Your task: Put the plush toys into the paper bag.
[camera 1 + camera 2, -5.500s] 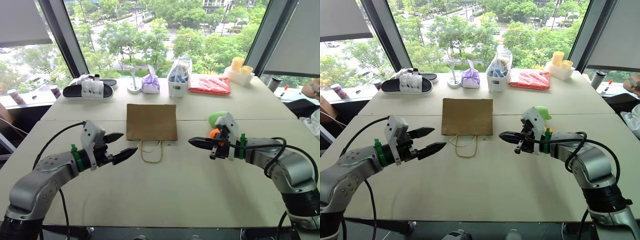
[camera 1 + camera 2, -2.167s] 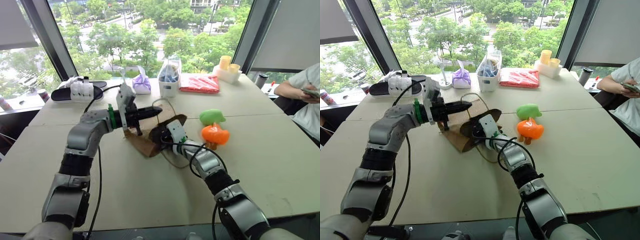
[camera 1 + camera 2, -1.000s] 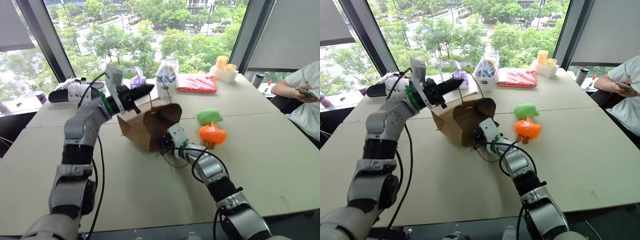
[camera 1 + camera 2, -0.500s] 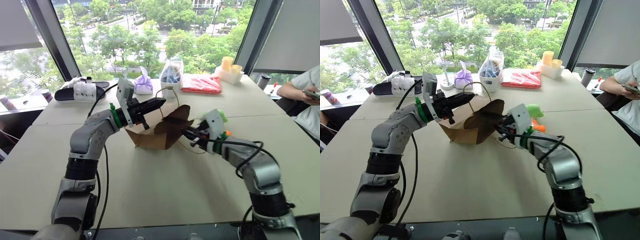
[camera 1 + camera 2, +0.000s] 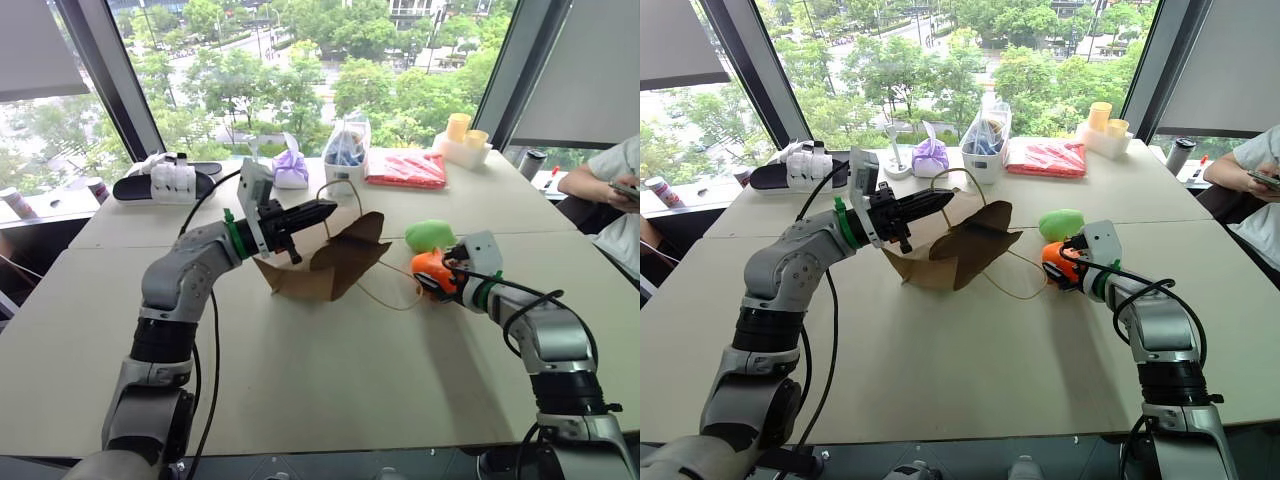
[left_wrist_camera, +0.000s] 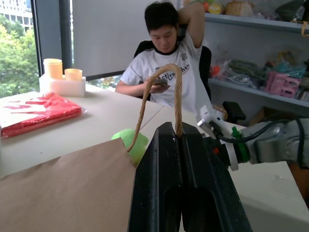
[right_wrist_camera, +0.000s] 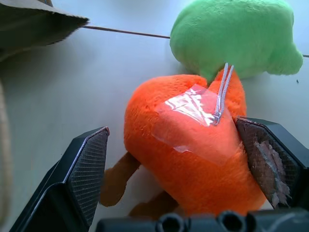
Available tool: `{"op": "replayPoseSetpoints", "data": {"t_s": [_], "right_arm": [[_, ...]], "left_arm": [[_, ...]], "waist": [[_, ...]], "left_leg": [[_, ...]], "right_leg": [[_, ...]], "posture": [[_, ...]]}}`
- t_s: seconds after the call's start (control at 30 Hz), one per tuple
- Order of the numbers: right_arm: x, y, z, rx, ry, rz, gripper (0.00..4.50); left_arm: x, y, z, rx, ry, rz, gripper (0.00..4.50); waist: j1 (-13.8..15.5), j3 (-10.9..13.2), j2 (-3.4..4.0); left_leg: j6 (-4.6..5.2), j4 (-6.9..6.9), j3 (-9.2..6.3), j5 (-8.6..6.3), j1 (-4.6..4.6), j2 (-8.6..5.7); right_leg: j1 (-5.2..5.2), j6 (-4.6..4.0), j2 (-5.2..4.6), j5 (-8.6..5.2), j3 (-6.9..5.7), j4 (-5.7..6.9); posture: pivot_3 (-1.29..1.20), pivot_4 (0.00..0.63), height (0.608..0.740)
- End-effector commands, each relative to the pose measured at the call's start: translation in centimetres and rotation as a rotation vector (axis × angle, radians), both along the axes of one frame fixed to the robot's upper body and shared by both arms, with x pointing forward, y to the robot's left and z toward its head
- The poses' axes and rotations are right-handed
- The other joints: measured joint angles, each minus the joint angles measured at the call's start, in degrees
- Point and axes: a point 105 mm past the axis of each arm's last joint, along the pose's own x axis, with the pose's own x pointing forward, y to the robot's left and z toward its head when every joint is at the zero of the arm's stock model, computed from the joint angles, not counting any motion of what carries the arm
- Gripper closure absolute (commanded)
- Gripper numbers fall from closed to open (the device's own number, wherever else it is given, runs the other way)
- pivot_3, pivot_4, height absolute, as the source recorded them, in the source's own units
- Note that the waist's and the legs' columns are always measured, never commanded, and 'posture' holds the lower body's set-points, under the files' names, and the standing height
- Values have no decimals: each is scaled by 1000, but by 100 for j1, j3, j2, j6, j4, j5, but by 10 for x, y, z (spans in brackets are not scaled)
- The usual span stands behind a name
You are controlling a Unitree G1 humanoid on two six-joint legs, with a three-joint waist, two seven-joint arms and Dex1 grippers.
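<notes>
left eye view: the left hand is clamped tight on a thin loop handle of the paper bag, which hangs tilted just below and right of that hand, its lower edge on the worktop. a second handle trails on the worktop toward the right hand. that hand has its fingers spread wide, one on each side of the orange toy, and has not closed on it. just beyond the orange toy and touching it lies the green toy.
</notes>
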Motion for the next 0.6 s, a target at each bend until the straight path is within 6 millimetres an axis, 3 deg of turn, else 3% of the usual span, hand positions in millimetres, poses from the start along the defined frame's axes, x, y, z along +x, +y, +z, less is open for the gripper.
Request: {"op": "replayPoseSetpoints", "data": {"t_s": [0.03, 0.17, 0.2, 0.33, 0.47, 0.53, 0.6], "right_arm": [[7, 2, 1, -20, -19, 10, 11], [15, -4, -7, -118, -27, -4, 11], [17, -4, -7, -133, -35, -6, 252], [22, -3, 1, -150, -74, 2, 1756], [23, -5, 11, -152, -98, 1, 3760], [17, -6, 23, -166, -117, 14, 4430], [5, -6, 53, -158, -173, 46, 4491]], "left_arm": [[-9, 1, 8, -7, -38, -18, 4500], [-10, 1, 8, -7, -37, -13, 4500], [-10, 1, 8, -7, -37, -13, 4500], [-10, 1, 7, -7, -37, -10, 4500], [-10, 0, 7, -7, -37, -8, 4500], [-10, 1, 7, -2, -38, -6, 4500], [-10, 2, 7, -1, -36, -5, 4500]], "waist": [[-2, 0, 0], [-1, 0, 0], [0, 0, 0], [-11, 0, 0], [-12, 0, 0], [-1, 1, 1], [10, 1, 1]], "left_leg": [[0, 0, 0, 0, 0, 0], [0, 0, 0, 0, 0, 0], [0, 0, 0, 0, 0, -1], [0, 0, 1, 0, 1, 0], [0, 0, 1, 0, 1, 0], [0, 0, 1, 0, 1, 0], [0, 0, 0, 0, 0, 1]], "right_leg": [[0, 0, 0, 0, 0, 0], [0, 0, 1, 0, 0, 0], [1, 0, 1, 0, 0, -1], [1, 0, 2, 0, 0, -1], [1, 0, 3, 0, 0, -2], [1, 0, 2, 0, 0, -2], [0, 0, 1, 0, 0, -2]], "posture": [[0, 150, 740], [0, 150, 740], [0, 150, 740], [0, 150, 740], [0, 150, 740], [0, 150, 740], [0, 150, 740]]}}
